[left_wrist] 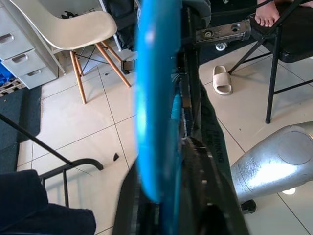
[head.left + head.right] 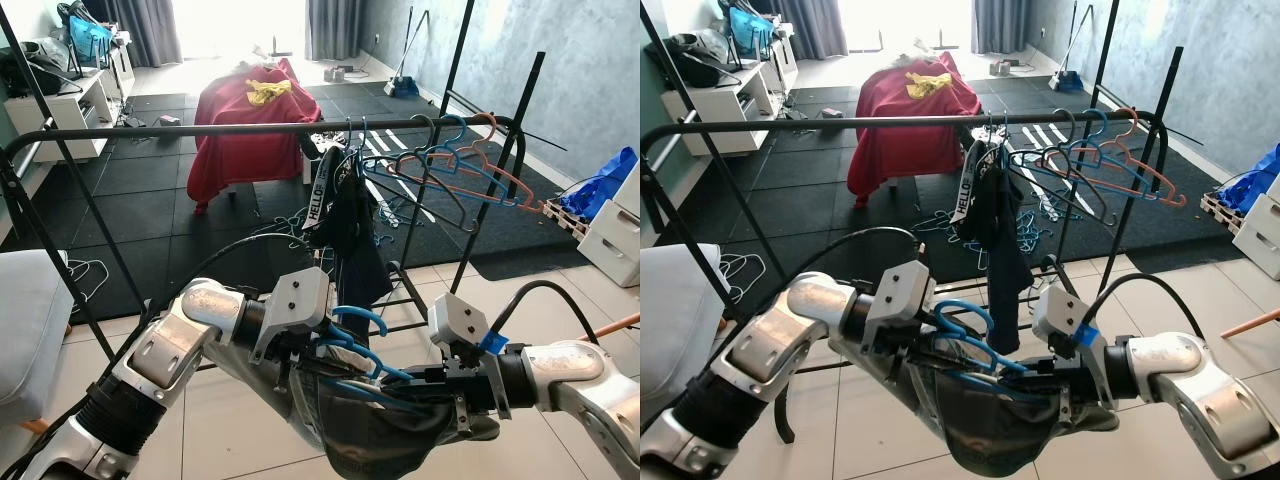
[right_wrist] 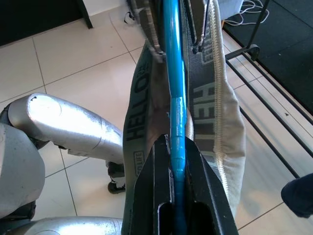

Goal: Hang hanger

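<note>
We hold the blue hanger (image 2: 362, 352) low and near, between both arms, with a dark grey garment (image 2: 370, 425) draped over it; its hook (image 2: 362, 318) curls up toward the far side, well below the black rail (image 2: 250, 128) of the clothes rack. We judge this two-handed carry keeps the hanger level so the garment does not slide off while the hook is brought to the rail. The left tool (image 2: 318, 352) sits at the hanger's left part, near the hook; in the left wrist view the blue bar (image 1: 154, 98) runs close along its black fingers (image 1: 193, 161), which appear closed on it. The right tool (image 2: 440, 385) grips the right part: the right wrist view shows its fingers (image 3: 198, 176) nearly shut, pinching the blue bar (image 3: 174, 98) with the garment's lettered, zipped opening beside it. On the rail, farther right, hang a dark garment (image 2: 350, 215) and several empty hangers (image 2: 460, 165). The rail's left stretch offers free room.
</note>
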Tool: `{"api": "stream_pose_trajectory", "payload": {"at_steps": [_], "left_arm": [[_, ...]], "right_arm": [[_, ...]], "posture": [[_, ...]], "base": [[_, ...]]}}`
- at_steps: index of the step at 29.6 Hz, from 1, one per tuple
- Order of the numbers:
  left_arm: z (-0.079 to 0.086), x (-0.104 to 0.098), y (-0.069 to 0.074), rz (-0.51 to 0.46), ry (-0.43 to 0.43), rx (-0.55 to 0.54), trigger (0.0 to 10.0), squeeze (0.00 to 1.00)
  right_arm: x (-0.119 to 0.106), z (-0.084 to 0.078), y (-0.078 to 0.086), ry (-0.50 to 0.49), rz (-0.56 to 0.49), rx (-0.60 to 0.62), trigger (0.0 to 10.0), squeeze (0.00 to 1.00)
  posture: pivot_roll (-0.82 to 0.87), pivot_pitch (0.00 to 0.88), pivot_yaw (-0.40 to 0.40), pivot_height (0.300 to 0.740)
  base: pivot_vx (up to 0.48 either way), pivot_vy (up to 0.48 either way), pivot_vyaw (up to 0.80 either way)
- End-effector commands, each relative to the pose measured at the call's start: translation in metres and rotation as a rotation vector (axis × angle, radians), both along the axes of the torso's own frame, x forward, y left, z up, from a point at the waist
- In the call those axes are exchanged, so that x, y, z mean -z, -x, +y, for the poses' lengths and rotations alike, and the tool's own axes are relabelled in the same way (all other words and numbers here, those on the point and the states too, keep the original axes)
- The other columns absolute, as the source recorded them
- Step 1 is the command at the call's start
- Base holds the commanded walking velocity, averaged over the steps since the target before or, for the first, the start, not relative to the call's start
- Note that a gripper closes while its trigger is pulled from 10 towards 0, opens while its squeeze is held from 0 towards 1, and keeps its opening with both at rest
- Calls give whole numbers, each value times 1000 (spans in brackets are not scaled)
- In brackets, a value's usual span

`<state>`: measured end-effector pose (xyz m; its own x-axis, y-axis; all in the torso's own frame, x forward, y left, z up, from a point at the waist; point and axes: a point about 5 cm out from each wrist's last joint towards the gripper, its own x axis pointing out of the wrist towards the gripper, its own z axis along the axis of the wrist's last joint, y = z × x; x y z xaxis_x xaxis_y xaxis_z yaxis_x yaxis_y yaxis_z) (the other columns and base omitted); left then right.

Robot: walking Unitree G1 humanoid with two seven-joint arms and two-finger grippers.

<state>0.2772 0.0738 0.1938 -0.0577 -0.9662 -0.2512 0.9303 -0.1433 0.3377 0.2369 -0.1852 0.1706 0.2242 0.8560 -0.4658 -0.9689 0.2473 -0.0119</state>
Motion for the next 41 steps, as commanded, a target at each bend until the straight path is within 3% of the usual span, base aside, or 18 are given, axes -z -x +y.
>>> {"api": "stream_pose_trajectory", "payload": {"at_steps": [1, 12, 13, 14, 15, 16, 19, 24, 30, 33, 34, 35, 37, 38, 40, 41], "left_arm": [[-5, 1, -1, -10, -11, 9, 0, 0], [7, 7, -6, -41, -89, -3, 0, 0], [8, 6, -7, -44, -85, -13, 0, 0], [8, 6, -7, -44, -85, -13, 0, 0], [8, 5, -9, -43, -71, -27, 0, 0], [9, 3, -10, -40, -58, -42, 0, 0], [16, 3, -15, -39, -41, -97, 0, 0], [22, 3, -18, -38, -42, -129, 0, 0], [48, 4, -31, -30, -23, -309, 0, 0], [51, 2, -33, -29, 7, -354, 0, 0], [52, -1, -36, -16, 66, -410, 0, 0], [52, -1, -36, -16, 66, -410, 0, 0], [53, -1, -40, 21, 164, -516, 0, 0], [53, -1, -40, 21, 164, -516, 0, 0], [54, 3, -36, 69, 232, -566, 1373, 0], [53, 2, -33, 93, 271, -579, 3569, 0]], "right_arm": [[-4, 0, -1, -11, -26, -1, 0, 0], [-6, -2, -3, -11, -34, 5, 0, 0], [-7, -1, -5, -29, -37, 26, 3725, 0], [-7, -1, -5, -29, -37, 26, 3725, 0], [-9, 1, -8, -57, -41, 51, 10000, 0], [-12, 2, -9, -89, -44, 66, 10000, 1000], [-20, 0, -12, -179, -69, 114, 10000, 1000], [-24, -4, -12, -202, -97, 150, 10000, 1000], [-39, -38, -12, -286, -262, 454, 10000, 1000], [-41, -46, -12, -306, -293, 523, 10000, 1000], [-44, -54, -12, -364, -332, 613, 10000, 1000], [-44, -54, -12, -364, -332, 613, 10000, 1000], [-54, -64, -8, -640, -374, 770, 10000, 1000], [-54, -64, -8, -640, -374, 770, 10000, 1000], [-46, -59, -1, -769, -326, 822, 10000, 1000], [-35, -53, 0, -770, -283, 828, 10000, 553]], "posture": [[-107, 0, -15, 740], [-104, 0, -13, 740], [-103, 0, -15, 740], [-103, 0, -15, 740], [-103, 0, -15, 740], [-103, 0, -15, 740], [-105, 0, -10, 740], [-108, 0, -6, 740], [-111, 0, 4, 740], [-110, 0, 5, 740], [-112, 0, 8, 740], [-112, 0, 8, 740], [-114, 0, 11, 740], [-114, 0, 11, 740], [-116, 0, 10, 740], [-113, 0, 9, 740]], "base": [[0, 0, 0], [0, 0, 0], [0, 0, 0], [0, 0, 0], [0, 0, 0], [0, 0, 0], [0, 0, 0], [0, 0, 0], [0, 0, 0], [0, 0, 0], [0, 0, 0], [0, 0, 0], [0, 0, 0], [0, 0, 0], [0, 0, 0], [0, 0, 0]]}}
